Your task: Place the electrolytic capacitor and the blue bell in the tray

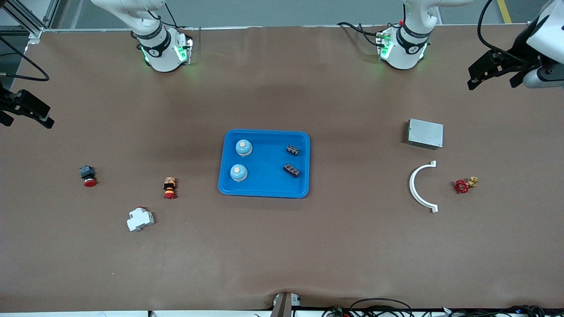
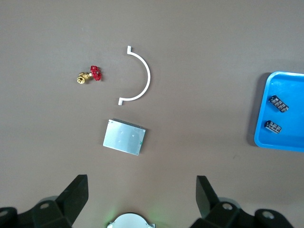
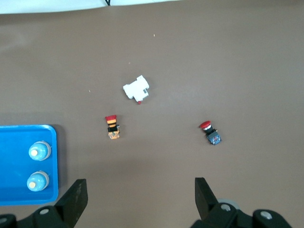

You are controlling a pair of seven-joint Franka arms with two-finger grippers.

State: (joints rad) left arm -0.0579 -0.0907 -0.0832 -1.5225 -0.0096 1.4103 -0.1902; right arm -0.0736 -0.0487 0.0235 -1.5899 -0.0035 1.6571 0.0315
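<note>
Two blue bells (image 1: 241,160) and two electrolytic capacitors (image 1: 291,160) already lie in the tray (image 1: 264,192), bells toward the right arm's end. Right gripper (image 3: 137,202) and left gripper (image 2: 142,197) hang wide open, empty, well apart from it.

Brown table (image 1: 282,246): blue tray (image 1: 264,188) at centre. Toward left arm's end: grey metal box (image 1: 424,134), white half-ring bracket (image 1: 417,187), red-handled brass valve (image 1: 464,184). Toward right arm's end: red pushbutton (image 1: 87,175), orange-striped pushbutton (image 1: 169,187), white breaker (image 1: 140,219).

Blue tray (image 1: 264,191) mid-table holds two bells (image 1: 243,148), two capacitors (image 1: 292,150).
</note>
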